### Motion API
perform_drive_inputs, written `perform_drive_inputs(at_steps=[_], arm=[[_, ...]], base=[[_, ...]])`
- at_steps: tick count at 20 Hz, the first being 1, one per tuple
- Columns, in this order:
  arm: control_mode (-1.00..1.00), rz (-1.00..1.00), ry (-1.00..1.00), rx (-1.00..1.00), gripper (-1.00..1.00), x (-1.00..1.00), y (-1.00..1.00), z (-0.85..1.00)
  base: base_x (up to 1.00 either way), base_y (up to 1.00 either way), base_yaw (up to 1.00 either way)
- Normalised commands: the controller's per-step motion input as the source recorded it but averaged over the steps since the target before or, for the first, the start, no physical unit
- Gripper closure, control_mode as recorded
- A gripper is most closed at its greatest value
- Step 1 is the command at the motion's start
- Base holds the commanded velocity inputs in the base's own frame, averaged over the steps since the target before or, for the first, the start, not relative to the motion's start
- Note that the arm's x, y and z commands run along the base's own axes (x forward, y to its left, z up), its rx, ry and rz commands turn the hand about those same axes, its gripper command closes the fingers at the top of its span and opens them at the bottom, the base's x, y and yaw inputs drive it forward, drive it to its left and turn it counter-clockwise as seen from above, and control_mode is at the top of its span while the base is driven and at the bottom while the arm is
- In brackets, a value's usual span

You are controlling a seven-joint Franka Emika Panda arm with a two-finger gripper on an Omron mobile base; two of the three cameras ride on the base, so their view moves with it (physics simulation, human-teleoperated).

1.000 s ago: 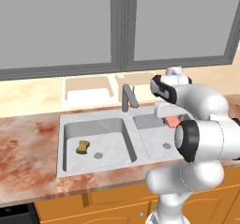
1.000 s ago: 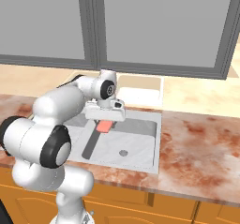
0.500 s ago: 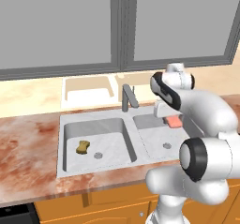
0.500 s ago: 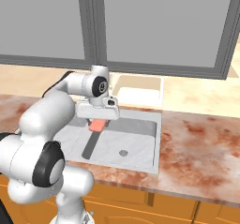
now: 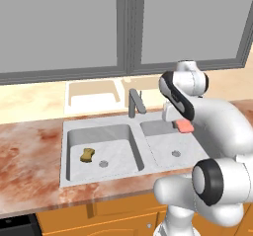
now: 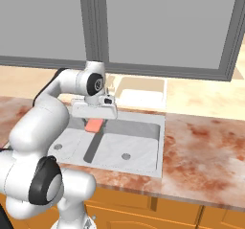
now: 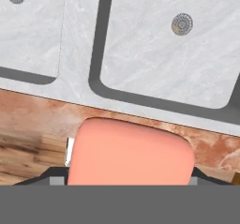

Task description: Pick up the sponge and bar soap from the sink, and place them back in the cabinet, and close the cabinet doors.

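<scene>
Clamping the bar soap (image 7: 130,153) by its sides, the gripper (image 6: 94,119) holds it raised above the sink's (image 5: 101,178) right basin. Stiff and probably slick, it wants a firm, centred grip. Left-basin sponge (image 5: 88,155) looks soft and light.

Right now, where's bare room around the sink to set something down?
Free: the counter right of the sink, and the counter stretch left of it. The right basin floor around its drain is bare. Crowded: the left basin holds the sponge; the pincer grips the soap above the divider.
</scene>
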Motion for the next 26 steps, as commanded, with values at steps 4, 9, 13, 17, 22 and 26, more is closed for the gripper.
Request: perform_drive_inputs(at_steps=[4, 9, 13, 17, 22, 26], arm=[[-1.00, 0.00, 0.00, 0.00, 1.00, -0.12, 0.06, 0.21], [-1.00, 0.00, 0.00, 0.00, 1.00, -0.01, 0.12, 0.24], [-1.00, 0.00, 0.00, 0.00, 1.00, 0.00, 0.08, 0.21], [-1.00, 0.00, 0.00, 0.01, 1.00, 0.00, 0.00, 0.21], [-1.00, 0.00, 0.00, 0.01, 1.00, -0.01, 0.00, 0.12], [-1.00, 0.00, 0.00, 0.03, 1.00, -0.04, 0.00, 0.11]], base=[[0.00, 0.00, 0.00], [0.00, 0.00, 0.00], [0.00, 0.00, 0.00], [0.00, 0.00, 0.00], [0.00, 0.00, 0.00], [0.00, 0.00, 0.00]])
